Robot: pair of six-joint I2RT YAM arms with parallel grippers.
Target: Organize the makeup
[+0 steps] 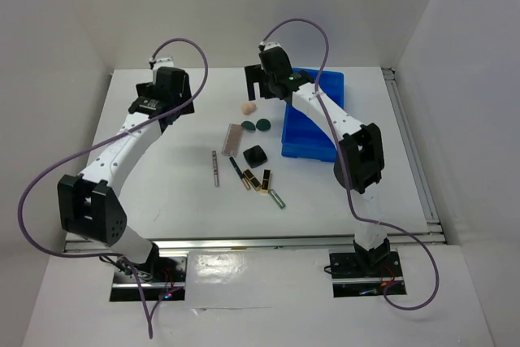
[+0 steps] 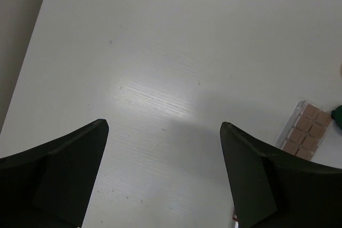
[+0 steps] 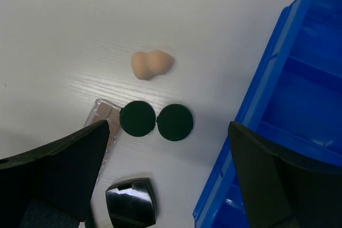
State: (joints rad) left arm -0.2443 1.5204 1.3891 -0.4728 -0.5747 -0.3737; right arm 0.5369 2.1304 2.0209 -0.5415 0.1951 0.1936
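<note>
Nearest your lens on the right wrist, the right gripper [image 3: 168, 126] shows two dark fingers [image 3: 64, 169] spread wide with nothing between them. Both are cut off by the bottom edge.

Just beyond the gap lie the two dark green pads [image 3: 138, 119], side by side and touching. The peach sponge [image 3: 151, 64] sits at 12 o'clock from them, apart. At 9 o'clock the tan palette [image 3: 102, 112] is mostly hidden behind the finger on that side. At 7 o'clock the black square compact [image 3: 131, 201] is partly cropped by the frame. The blue bin [image 3: 299, 78] fills the 3 o'clock side, and you see only part of its wall and floor.

The left gripper [image 2: 164, 125] is also spread and holds nothing, over bare tabletop. At its 3 o'clock you see only a corner of the palette, the rest hidden behind the finger on that side.

From the top camera, two slim pencils [image 1: 215, 168], two black-gold lipsticks [image 1: 250, 179] and the green tube [image 1: 278, 197] lie at 6 o'clock from the compact. They are too small to read any detail.

The table [image 1: 162, 193] is white with faint grain and a soft glare. Plain white walls [image 1: 65, 22] close it in.
</note>
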